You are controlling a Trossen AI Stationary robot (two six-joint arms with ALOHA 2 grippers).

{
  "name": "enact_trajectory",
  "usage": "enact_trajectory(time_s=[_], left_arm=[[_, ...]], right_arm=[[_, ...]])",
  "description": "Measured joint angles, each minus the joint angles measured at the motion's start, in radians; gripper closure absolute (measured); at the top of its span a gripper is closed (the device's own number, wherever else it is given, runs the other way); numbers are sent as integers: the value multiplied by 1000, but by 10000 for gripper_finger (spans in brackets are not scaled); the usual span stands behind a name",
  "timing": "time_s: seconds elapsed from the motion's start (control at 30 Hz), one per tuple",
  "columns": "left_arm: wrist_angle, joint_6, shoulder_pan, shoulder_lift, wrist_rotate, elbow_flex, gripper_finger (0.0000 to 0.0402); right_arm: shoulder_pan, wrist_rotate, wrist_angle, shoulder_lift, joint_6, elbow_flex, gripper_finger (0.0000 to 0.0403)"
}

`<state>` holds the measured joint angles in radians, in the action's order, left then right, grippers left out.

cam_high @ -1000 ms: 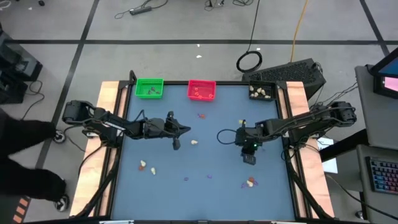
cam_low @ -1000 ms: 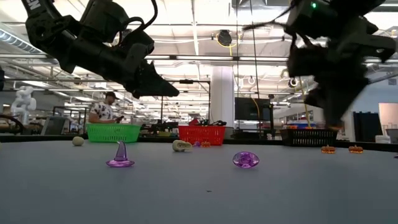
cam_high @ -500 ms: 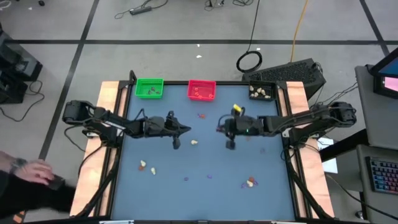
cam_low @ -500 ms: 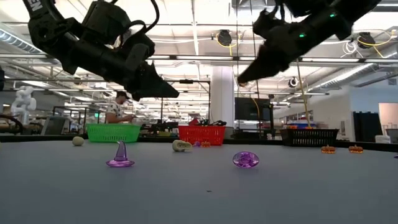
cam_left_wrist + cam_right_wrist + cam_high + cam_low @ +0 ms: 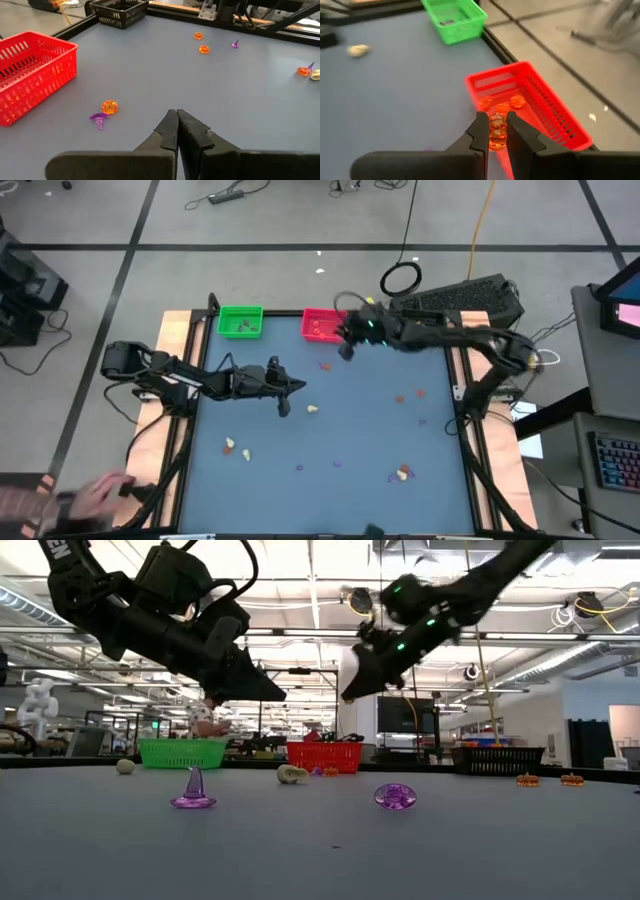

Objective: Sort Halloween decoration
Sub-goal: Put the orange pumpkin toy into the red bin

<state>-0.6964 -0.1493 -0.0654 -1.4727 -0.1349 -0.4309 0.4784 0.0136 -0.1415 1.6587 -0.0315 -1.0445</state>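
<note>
Partway through the sort, the right gripper [image 5: 494, 131] was clamped on a small orange trinket [image 5: 496, 131] and hung at the near edge of the red tray [image 5: 324, 325], at the upper centre of the high view. That tray already held several orange pieces. The green tray [image 5: 240, 321], to its left, held a few small dark pieces, and the black tray [image 5: 421, 328], at the upper right of the table, held several cream pieces. The left gripper [image 5: 177, 123] hung over the left centre of the blue table [image 5: 350, 425] with its fingers pressed together and nothing between them. Much was left loose. An orange trinket [image 5: 109, 106] and a purple one [image 5: 98, 119] lay just below the red tray. A cream piece [image 5: 313, 408] lay near the left gripper, and two more cream pieces [image 5: 236, 447] lay at the lower left. Two orange pieces [image 5: 409, 395] sat right of centre, a small mixed cluster [image 5: 401, 473] sat at the lower right, and purple bits [image 5: 317, 466] lay at the lower centre. By judgement, less than half of the set was sorted, and the held orange piece still needed dropping into the red tray.
</note>
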Motion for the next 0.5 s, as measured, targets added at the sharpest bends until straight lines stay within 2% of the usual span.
enact_trajectory(time_s=[0.17,0.33,0.5], left_arm=[[2,5,0,0,0,0,394],[3,5,0,0,0,0,394],[6,4,0,0,1,0,394]], right_arm=[[79,-67,148,197,-4,-243,365],[116,-71,322,369,-15,-465,365],[138,-71,451,498,-15,-624,365]])
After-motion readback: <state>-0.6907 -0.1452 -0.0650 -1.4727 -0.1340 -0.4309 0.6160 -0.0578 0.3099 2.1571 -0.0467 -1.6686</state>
